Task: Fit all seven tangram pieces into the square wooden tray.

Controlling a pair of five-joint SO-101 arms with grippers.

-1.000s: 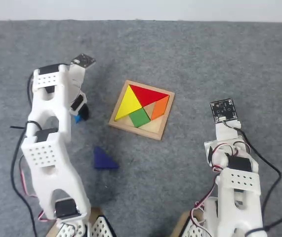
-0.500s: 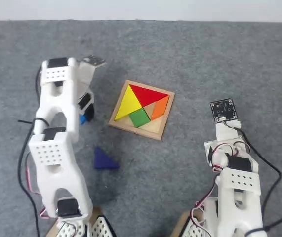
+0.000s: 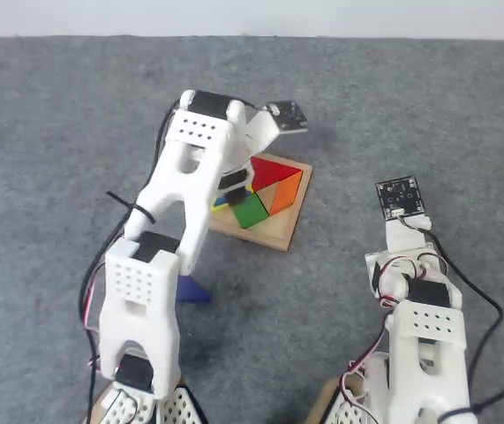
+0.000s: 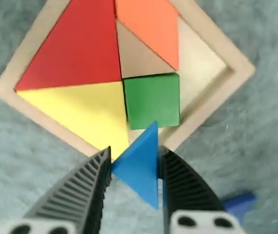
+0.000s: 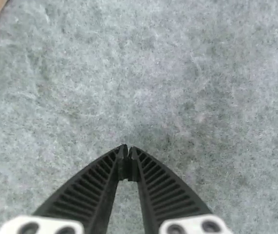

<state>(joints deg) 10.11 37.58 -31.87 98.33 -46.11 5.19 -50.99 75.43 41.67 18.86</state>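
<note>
Blue triangle point(image 4: 139, 163) sits pinched between the left fingers point(image 4: 85, 190), just over the tray point(image 4: 236, 74) rim beside the green square point(image 4: 153, 100). Right fingers point(image 5: 97, 187) are clenched empty, well apart from the tray.

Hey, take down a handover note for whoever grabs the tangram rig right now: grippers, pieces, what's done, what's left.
Left gripper: shut on the blue triangle, above the wooden tray rim by the green square.
Right gripper: shut, empty, over the grey mat.
In the tray: red triangle, yellow triangle, green square, orange parallelogram, tan triangle.
On the mat: dark blue triangle, partly behind the left arm.
Done: five seated. Left: both blue triangles, into the bare strip beside square and parallelogram.
</note>
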